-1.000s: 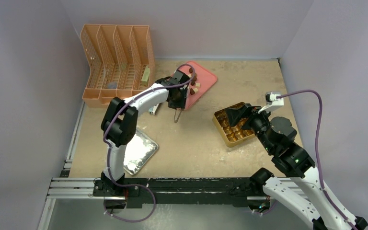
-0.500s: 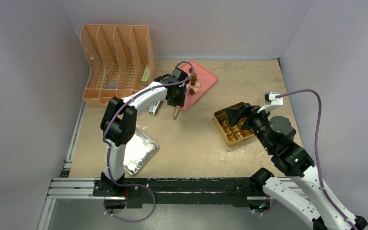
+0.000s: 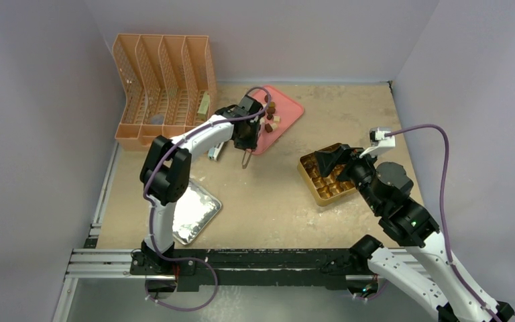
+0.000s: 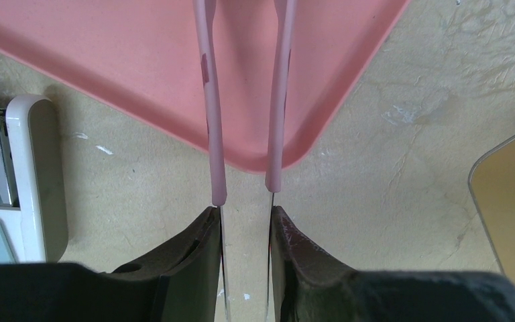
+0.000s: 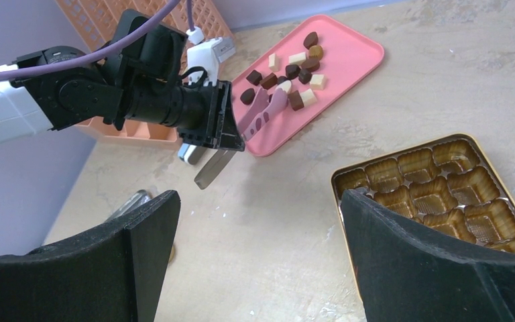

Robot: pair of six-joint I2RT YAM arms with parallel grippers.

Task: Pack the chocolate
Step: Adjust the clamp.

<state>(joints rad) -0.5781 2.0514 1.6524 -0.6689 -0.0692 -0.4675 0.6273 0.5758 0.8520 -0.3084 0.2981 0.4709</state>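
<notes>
Several chocolate pieces (image 5: 296, 67), dark brown and cream, lie loose on the pink tray (image 5: 355, 47) at the back of the table (image 3: 270, 118). My left gripper (image 4: 245, 211) is shut on a pair of metal tongs with pink tips (image 4: 212, 107), which reach over the tray's near corner (image 4: 107, 60). In the right wrist view the tong tips (image 5: 271, 104) lie beside the nearest pieces; I cannot tell if one is pinched. My right gripper (image 5: 258, 198) stands wide open and empty next to the gold gridded box (image 5: 338, 178), whose visible cells hold no chocolate.
An orange file rack (image 3: 164, 87) stands at the back left. A foil tray (image 3: 194, 211) lies near the left arm's base. A white and grey object (image 4: 23, 174) rests on the table just left of the pink tray.
My left gripper has shifted slightly left and back with the tongs. The right arm has not moved.
</notes>
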